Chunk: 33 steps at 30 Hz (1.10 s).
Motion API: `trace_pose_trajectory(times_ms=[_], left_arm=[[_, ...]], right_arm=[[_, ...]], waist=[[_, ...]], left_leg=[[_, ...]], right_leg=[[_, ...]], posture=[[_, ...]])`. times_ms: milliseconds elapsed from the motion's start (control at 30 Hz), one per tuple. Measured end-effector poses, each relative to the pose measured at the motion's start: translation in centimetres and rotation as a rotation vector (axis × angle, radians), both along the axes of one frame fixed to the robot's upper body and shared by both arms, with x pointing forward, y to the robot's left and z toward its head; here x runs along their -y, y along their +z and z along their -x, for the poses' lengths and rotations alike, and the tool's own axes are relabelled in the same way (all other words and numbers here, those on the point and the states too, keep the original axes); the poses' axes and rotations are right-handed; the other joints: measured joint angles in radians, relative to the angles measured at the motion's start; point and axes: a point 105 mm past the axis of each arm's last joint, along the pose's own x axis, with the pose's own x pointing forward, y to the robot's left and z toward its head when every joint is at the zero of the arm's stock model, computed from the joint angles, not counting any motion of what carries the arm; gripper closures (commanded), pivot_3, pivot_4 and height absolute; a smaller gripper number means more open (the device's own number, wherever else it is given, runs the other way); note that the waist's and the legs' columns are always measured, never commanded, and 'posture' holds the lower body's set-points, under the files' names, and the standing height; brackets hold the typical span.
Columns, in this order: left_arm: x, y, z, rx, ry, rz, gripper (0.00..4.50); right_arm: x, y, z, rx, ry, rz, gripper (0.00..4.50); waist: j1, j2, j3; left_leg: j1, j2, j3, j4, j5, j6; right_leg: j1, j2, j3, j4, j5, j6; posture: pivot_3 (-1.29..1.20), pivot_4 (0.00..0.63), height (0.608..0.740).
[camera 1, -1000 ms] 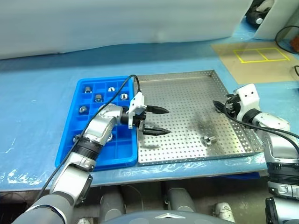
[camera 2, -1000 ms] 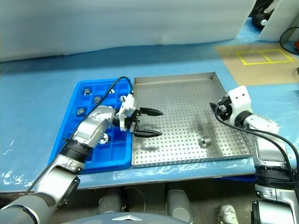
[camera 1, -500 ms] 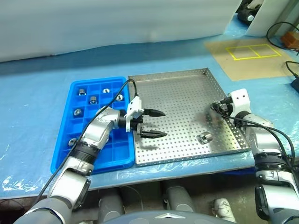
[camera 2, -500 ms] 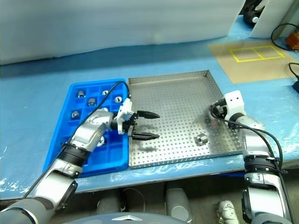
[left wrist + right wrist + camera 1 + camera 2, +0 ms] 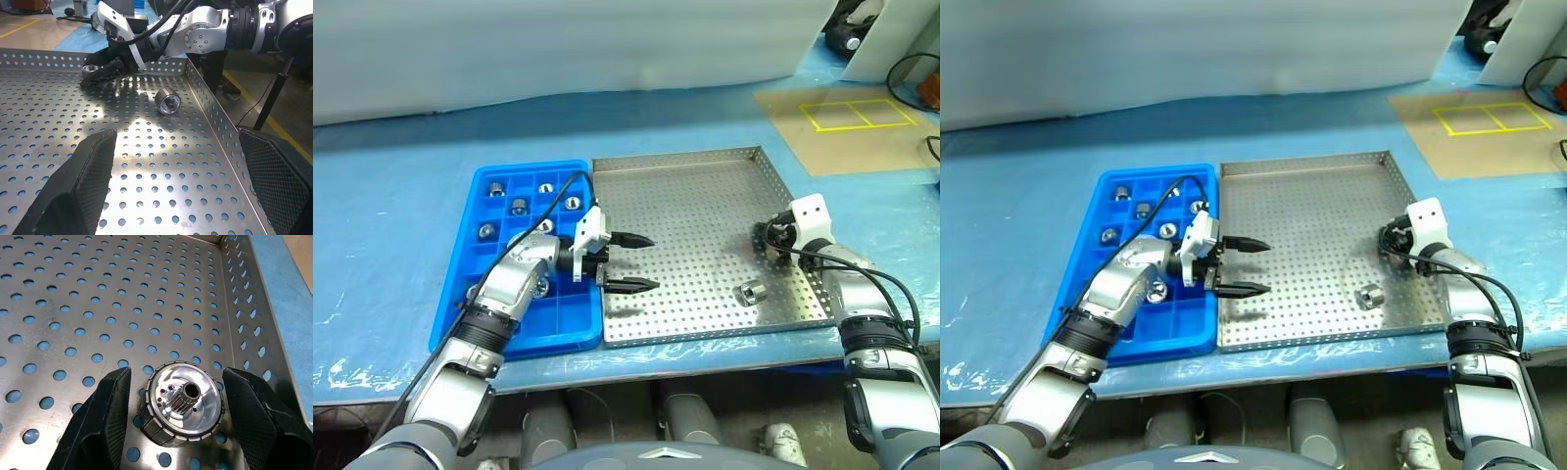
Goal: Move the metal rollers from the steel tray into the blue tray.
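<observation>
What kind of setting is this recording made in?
Likely a factory-style parts-sorting bench: a large perforated steel tray, a blue plastic compartment tray holding small metal rollers, and yellow floor markings.

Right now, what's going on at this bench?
A humanoid robot is sorting small shiny metal rollers out of a perforated steel tray into a blue plastic compartment tray, where several already sit. Its right gripper is down near the steel tray's right rim, fingers open on either side of one roller, not yet closed on it. A second roller lies loose nearby. The left gripper hovers open and empty over the steel tray's left edge.
</observation>
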Motion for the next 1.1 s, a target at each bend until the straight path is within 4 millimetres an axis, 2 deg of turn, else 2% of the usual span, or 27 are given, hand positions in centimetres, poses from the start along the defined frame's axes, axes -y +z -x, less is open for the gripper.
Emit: trace_pose_trajectory(times_ms=[100,300,633,800,933,1000,1100], left_arm=[[0.1,0.2,0.1,0.009,0.001,0.002,0.30],[-0.1,-0.1,0.2,0.003,0.009,0.002,0.30],[-0.6,-0.3,0.1,0.006,0.021,-0.015,0.30],[-2.2,0.0,1.1,0.037,0.037,-0.050,0.30],[-4.2,0.2,2.9,0.028,0.041,-0.084,0.30],[-5.4,0.4,3.0,0.023,0.076,-0.096,0.30],[-7.2,1.3,2.0,0.038,0.182,-0.089,0.30]], right_arm=[[0.1,-0.1,0.0,0.000,-0.008,0.001,1.45],[-0.1,-0.1,0.1,0.005,-0.001,-0.013,2.76],[-0.6,0.0,0.0,0.008,0.016,-0.008,2.76],[-1.8,0.7,-0.6,0.006,0.052,0.019,2.76],[-5.7,1.8,-1.5,0.018,0.179,-0.003,2.76],[-8.2,3.4,-2.0,0.052,0.268,-0.015,2.76],[-12.0,6.6,-2.6,0.128,0.408,-0.016,2.76]], waist=[[0.001,0.000,0.000],[0.002,0.000,0.000],[-0.006,-0.001,0.000],[-0.012,-0.001,0.000],[-0.014,0.000,0.001],[-0.009,0.001,0.001],[0.002,0.001,0.002]], left_leg=[[0.000,-0.001,0.000,0.000,0.000,0.001],[-0.001,-0.002,0.000,0.000,-0.002,0.003],[-0.002,-0.001,0.000,-0.002,-0.003,0.004],[-0.002,0.002,0.004,-0.005,-0.002,0.002],[-0.001,0.005,0.007,-0.013,0.001,-0.003],[-0.002,0.005,0.009,-0.015,0.002,-0.004],[-0.003,0.005,0.009,-0.016,0.002,-0.005]], right_leg=[[0.000,0.000,0.001,-0.001,0.000,0.000],[0.001,0.000,0.002,-0.005,0.000,0.000],[0.001,0.000,0.002,-0.008,0.000,0.000],[-0.003,0.002,0.002,-0.008,0.000,0.000],[-0.010,0.004,0.003,-0.007,0.000,0.001],[-0.013,0.004,0.004,-0.005,0.000,0.001],[-0.013,0.004,0.004,-0.005,0.000,0.001]], posture=[[-0.42,0.150,0.740],[-0.41,0.150,0.740],[-0.39,0.150,0.740],[-0.35,0.150,0.740],[-0.31,0.150,0.740],[-0.27,0.150,0.740],[-0.22,0.150,0.740]])
